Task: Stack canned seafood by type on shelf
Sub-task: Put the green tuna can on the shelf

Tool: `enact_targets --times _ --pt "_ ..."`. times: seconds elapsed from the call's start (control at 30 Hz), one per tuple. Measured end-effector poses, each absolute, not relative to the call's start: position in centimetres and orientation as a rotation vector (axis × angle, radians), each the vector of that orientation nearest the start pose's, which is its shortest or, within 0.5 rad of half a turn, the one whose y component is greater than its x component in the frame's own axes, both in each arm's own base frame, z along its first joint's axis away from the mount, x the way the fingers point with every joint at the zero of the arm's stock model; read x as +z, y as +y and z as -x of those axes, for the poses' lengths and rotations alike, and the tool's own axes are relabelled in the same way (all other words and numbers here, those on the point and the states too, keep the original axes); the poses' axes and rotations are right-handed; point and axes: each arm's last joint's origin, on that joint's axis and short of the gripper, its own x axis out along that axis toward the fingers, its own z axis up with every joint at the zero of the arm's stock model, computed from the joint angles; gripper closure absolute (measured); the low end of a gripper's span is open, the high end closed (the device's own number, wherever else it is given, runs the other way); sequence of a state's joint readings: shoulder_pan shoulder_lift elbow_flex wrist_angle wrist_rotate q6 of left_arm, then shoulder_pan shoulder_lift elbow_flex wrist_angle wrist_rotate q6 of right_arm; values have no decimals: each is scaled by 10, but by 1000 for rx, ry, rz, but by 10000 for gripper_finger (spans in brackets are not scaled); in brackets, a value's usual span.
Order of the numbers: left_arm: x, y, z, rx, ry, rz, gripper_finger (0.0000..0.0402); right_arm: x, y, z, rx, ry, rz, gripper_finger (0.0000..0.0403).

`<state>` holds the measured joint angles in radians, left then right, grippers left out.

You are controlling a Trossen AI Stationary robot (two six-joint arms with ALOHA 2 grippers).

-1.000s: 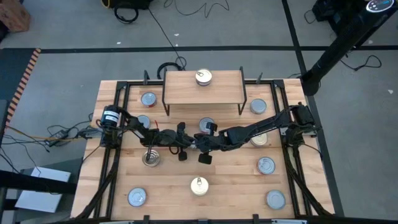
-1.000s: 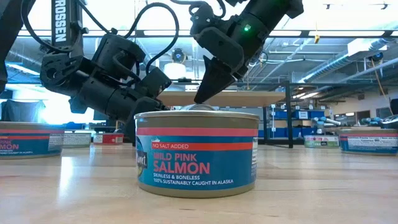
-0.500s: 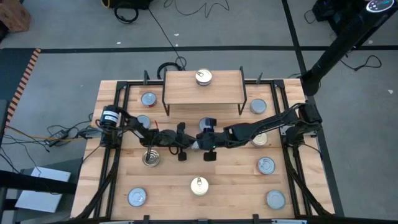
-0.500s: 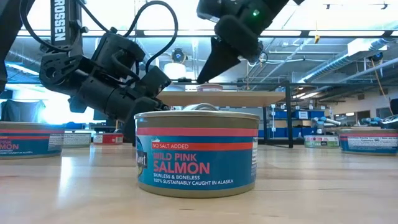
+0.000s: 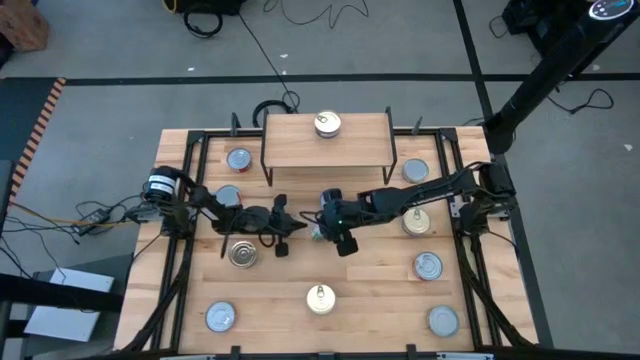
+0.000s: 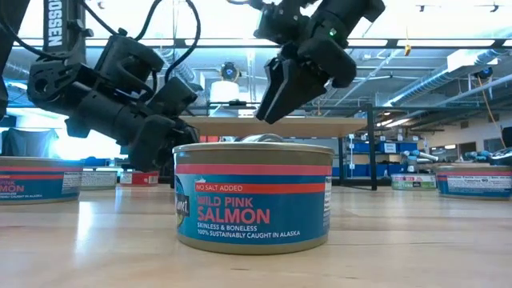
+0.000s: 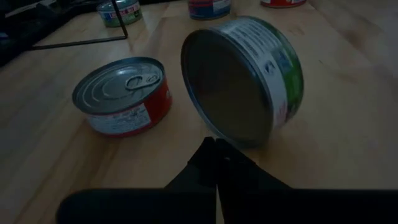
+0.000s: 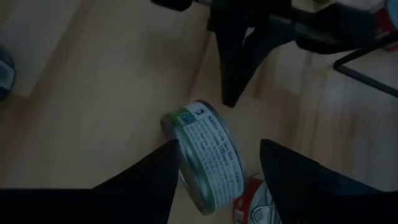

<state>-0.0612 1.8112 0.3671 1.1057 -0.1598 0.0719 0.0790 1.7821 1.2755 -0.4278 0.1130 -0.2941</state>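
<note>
A green-labelled tin (image 7: 249,78) stands tilted on its rim on the table in front of the shelf (image 5: 325,142), its bare bottom facing my left wrist camera. A red-sided tin (image 7: 124,93) lies flat beside it. One tin (image 5: 327,123) sits on the shelf. My left gripper (image 7: 214,149) is shut, its tips right at the tilted tin's lower rim. My right gripper (image 8: 219,149) hangs open above this tin (image 8: 202,155), fingers pointing down, well clear of the table in the low view (image 6: 272,112). My left gripper's shut fingertips (image 7: 211,144) come level from the table's left side and end at the lower rim (image 7: 231,138) of the tilted tin's bottom face. I cannot tell whether they touch it. The tin rests on that rim on the table.
Several more tins stand flat around the table: (image 5: 238,158), (image 5: 415,170), (image 5: 241,254), (image 5: 428,265), (image 5: 443,320), (image 5: 220,317). A pink-salmon tin (image 6: 254,196) sits near the front edge. The shelf's black legs (image 5: 268,175) stand just beyond the grippers.
My right gripper has risen slightly and opened its fingers about halfway. My left arm has drawn back a little toward the table's left edge, its gripper staying shut.
</note>
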Motion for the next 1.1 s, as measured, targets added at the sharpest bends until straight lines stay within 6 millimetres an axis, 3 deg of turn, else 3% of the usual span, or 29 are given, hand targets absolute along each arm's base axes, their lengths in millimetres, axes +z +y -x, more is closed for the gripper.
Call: enact_targets --times 0.57,1.1 --pt "92 -11 -262 86 343 -107 400 213 14 -372 145 968 356 127" --pt "93 -12 -263 71 326 -105 400 190 2 -381 181 1004 316 164"
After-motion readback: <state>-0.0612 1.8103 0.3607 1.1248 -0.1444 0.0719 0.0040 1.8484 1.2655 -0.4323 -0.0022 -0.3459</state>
